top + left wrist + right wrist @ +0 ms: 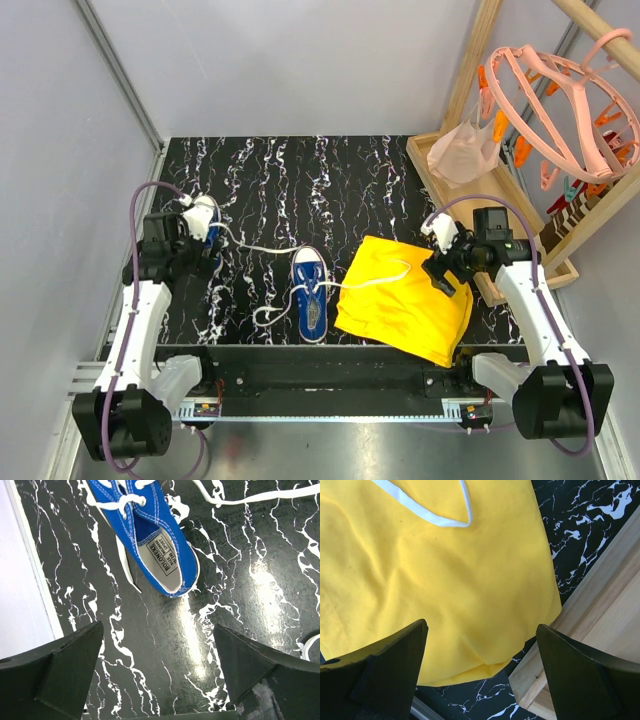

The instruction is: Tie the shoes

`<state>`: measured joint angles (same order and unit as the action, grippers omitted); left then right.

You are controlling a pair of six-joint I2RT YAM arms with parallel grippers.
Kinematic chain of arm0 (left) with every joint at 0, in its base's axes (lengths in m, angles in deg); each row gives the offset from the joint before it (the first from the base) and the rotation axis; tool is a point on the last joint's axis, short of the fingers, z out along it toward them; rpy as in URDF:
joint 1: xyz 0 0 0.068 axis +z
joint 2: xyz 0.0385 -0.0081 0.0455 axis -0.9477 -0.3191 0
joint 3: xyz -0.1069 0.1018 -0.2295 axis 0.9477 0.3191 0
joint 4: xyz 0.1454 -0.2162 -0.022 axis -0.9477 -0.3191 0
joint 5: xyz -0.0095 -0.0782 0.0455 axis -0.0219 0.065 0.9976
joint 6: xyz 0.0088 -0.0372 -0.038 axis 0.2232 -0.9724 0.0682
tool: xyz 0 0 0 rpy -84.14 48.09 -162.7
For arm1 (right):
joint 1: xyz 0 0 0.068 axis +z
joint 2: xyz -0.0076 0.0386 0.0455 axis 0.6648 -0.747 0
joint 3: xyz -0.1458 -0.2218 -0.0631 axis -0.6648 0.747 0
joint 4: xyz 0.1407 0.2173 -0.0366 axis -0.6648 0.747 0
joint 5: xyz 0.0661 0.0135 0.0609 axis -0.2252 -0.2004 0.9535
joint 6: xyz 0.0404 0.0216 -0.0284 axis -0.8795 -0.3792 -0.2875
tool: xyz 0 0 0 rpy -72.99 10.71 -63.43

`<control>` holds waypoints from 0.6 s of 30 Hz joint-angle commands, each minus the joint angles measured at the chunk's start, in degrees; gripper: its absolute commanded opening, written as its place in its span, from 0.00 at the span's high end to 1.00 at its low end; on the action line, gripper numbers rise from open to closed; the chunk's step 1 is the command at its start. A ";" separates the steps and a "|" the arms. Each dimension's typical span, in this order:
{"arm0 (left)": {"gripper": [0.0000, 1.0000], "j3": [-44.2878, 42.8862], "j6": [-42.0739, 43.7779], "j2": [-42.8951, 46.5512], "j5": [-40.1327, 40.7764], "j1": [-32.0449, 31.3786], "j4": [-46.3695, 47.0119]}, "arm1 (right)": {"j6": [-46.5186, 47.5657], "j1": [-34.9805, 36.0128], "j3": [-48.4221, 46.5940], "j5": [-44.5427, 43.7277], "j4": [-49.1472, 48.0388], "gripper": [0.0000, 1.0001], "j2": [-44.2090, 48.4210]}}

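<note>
Both my pincers hung released, nothing between the pads. My left pincer (157, 630) hovered over bare counter (240, 595), and 1 blue shoe (155, 540) sat just ahead of it, heel nearest, clear of the fingers. The 2nd shoe (310, 298) lay well off to its right, between my 2 pincers. My right pincer (481, 626) hung above the yellow cloth (420, 590), with a lace end (447, 524) on the fabric just ahead. My call: nip that lace near its tip, shallow, and lift it without pinching cloth.
</note>
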<state>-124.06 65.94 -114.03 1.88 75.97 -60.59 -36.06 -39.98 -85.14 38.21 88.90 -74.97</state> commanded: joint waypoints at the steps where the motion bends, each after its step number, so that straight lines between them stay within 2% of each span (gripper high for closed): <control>1: 0.01 -1.66 4.85 1.20 -1.64 -1.58 0.36 | 0.31 2.08 -2.91 0.08 2.24 0.00 -1.16; 3: 0.01 -1.65 6.53 1.46 -2.36 -3.43 0.19 | -0.21 3.22 -3.87 -0.36 4.00 0.00 -2.83; 7: 0.01 -0.61 10.22 1.29 -4.90 -13.94 -2.01 | -1.53 4.81 -4.93 -0.98 5.24 0.00 -4.33; 11: 0.01 2.38 9.01 0.68 -6.05 -23.11 0.35 | -2.41 6.30 -5.54 -1.68 5.59 0.00 -4.77; 14: 0.06 5.01 6.19 -1.43 -5.35 -29.70 3.95 | -3.38 7.79 -6.16 -2.90 5.94 0.00 -5.39; 18: 0.22 6.34 5.12 -6.52 -2.80 -36.91 8.88 | -4.96 8.33 -7.13 -4.58 6.03 0.00 -6.79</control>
<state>-118.85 72.48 -116.35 -1.90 44.12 -58.38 -38.74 -32.30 -89.22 36.23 94.01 -80.66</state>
